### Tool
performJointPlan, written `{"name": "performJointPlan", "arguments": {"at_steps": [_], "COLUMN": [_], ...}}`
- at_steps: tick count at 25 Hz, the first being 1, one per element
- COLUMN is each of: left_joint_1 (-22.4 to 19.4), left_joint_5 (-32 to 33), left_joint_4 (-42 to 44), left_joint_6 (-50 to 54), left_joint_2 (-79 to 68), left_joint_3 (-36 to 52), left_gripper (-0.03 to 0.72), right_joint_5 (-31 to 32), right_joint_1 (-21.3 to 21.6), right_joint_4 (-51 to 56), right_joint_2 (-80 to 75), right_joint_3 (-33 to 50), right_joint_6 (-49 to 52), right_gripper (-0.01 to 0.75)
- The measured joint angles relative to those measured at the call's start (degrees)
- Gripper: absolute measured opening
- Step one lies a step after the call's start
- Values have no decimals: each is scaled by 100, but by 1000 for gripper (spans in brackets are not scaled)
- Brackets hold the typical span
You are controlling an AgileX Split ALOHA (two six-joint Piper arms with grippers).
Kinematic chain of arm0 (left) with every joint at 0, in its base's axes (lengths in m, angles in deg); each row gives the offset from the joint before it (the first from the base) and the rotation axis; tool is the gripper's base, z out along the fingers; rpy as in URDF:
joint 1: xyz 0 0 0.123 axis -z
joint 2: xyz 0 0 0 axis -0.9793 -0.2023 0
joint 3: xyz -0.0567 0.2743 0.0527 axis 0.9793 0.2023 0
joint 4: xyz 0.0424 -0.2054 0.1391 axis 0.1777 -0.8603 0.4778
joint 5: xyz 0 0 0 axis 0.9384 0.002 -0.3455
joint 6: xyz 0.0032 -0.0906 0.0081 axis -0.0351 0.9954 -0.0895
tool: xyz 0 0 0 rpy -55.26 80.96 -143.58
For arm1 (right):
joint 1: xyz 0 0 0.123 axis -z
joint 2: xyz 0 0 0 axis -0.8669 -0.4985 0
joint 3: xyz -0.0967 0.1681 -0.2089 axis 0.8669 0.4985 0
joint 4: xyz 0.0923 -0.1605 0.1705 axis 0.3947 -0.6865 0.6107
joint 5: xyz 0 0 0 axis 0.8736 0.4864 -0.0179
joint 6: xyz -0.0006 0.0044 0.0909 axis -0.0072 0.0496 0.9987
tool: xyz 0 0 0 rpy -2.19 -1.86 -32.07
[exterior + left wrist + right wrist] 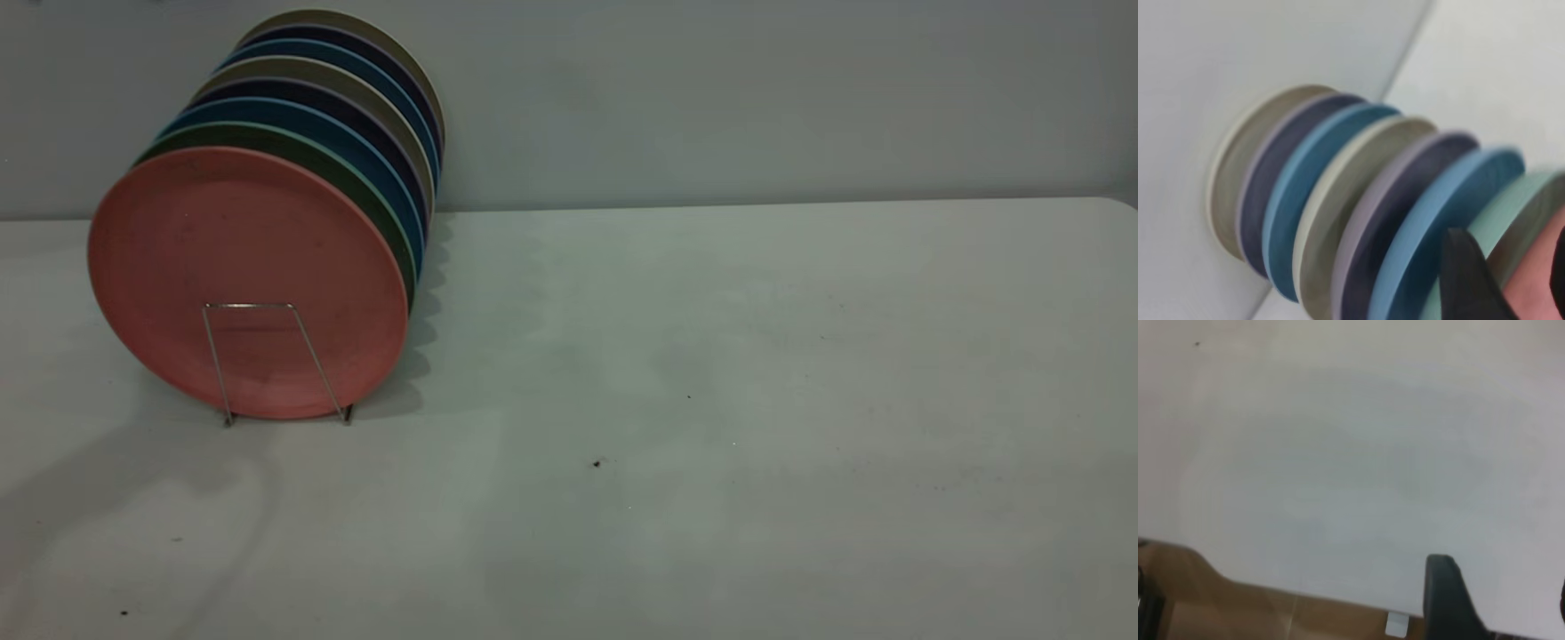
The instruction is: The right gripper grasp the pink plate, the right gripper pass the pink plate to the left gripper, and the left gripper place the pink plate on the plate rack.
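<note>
Standing on edge in the plate rack (274, 363), the pink plate (240, 267) fronts a row of seven other plates.
Left gripper (1511, 280) hovers near the row, fingers apart, empty; right gripper (1498, 600) above bare table (711, 400), spread, empty. No writing visible.

no readable text, label or number shows on anything here.

Light is dim and even in the exterior view, with no glare. The stacked plates (293, 160) throw a soft scalloped shadow rightward onto the table (711, 400), and a broad faint shadow lies at lower left. The left wrist view is blurred, perhaps from motion. The right wrist view is brighter, soft and hazy.
</note>
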Motion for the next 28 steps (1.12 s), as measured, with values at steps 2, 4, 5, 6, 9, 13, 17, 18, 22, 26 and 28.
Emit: {"name": "performJointPlan", "arguments": {"at_steps": [2, 4, 5, 6, 9, 13, 17, 18, 22, 26, 28], "left_joint_1": [0, 0, 0, 0, 0, 0, 0, 0, 0, 0, 0], "left_joint_5": [130, 386, 523, 733, 1583, 2871, 3936, 3941, 3941, 3941, 3941], "left_joint_4": [32, 272, 422, 654, 1428, 2407, 3384, 3603, 4282, 4515, 4546], "left_joint_6": [964, 1924, 2275, 2668, 3682, 5146, 6534, 6815, 7643, 8130, 8180], "left_joint_2": [420, 895, 1091, 1355, 1946, 2563, 3018, 3114, 3569, 4203, 4558], "left_joint_3": [0, 0, 0, 0, 0, 0, 7, 13, 131, 888, 1386], "left_gripper": [350, 350, 350, 350, 350, 350, 350, 353, 386, 442, 462], "right_joint_5": [-154, -198, -224, -231, -245, -251, -264, -265, -276, -276, -270], "right_joint_1": [-12, -55, -70, -78, -242, -627, -1069, -1182, -1571, -1710, -1728], "right_joint_4": [-54, -163, -190, -213, -277, -316, -416, -448, -520, -526, -532], "right_joint_2": [0, 0, 0, 0, 0, 0, 0, 0, 171, 774, 934], "right_joint_3": [93, 113, 113, 113, 113, 113, 113, 113, 113, 113, 113], "right_joint_6": [55, 202, 249, 290, 368, 450, 595, 633, 738, 749, 755], "right_gripper": [417, 417, 417, 417, 417, 417, 417, 417, 417, 417, 417]}}
